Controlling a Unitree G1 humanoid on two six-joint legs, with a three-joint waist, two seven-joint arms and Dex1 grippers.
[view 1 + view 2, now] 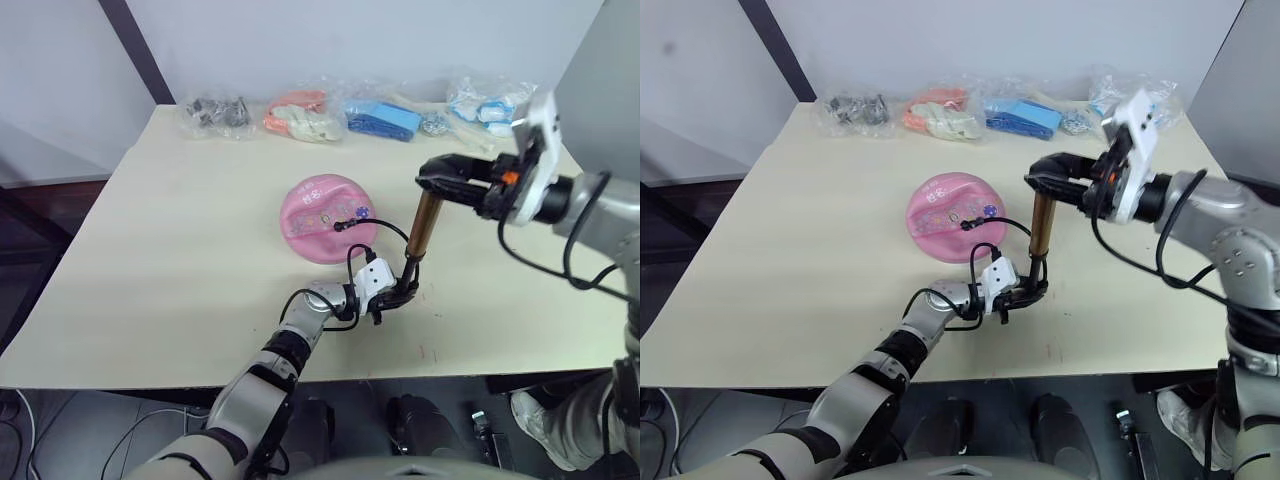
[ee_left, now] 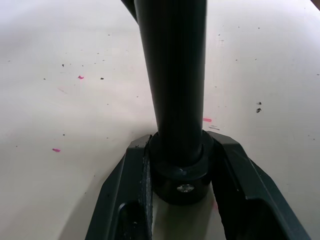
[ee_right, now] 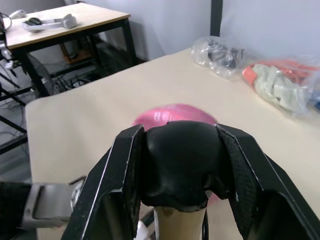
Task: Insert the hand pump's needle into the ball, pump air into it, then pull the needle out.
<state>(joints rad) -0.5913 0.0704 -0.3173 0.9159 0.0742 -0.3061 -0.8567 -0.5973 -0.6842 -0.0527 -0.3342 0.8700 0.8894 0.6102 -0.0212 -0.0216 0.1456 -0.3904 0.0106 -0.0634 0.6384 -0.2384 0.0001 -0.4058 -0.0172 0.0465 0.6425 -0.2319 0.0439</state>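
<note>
I have the hand pump (image 1: 425, 226) standing upright on the table (image 1: 180, 250), and I hold it at both ends so that a stroke can go straight down its length. My left gripper (image 1: 400, 294) is clamped around the black base cap, low against the tabletop; in the left wrist view the cap sits snug between my two fingers (image 2: 131, 200), which I judge keeps the barrel from skating or tipping when force comes from above. My right gripper (image 1: 1048, 180) is closed over the black handle at the top, the fingers (image 3: 120, 175) pressing it from either side, so this hand is the one placed to work the rod. The ball (image 1: 328, 217) lies just beside the pump, toward my left, flattened and plainly short of air. The thin black hose (image 1: 385, 230) loops from the pump's foot over to the top of the ball, where the needle (image 1: 340, 226) with its small black fitting meets the pink surface; it looks seated in the valve, though the pin itself is too small to make out. I take this to be the pumping step, with the slack in the hose leaving the needle undisturbed. Bagged items (image 1: 300, 118) sit well apart along the far edge.
</note>
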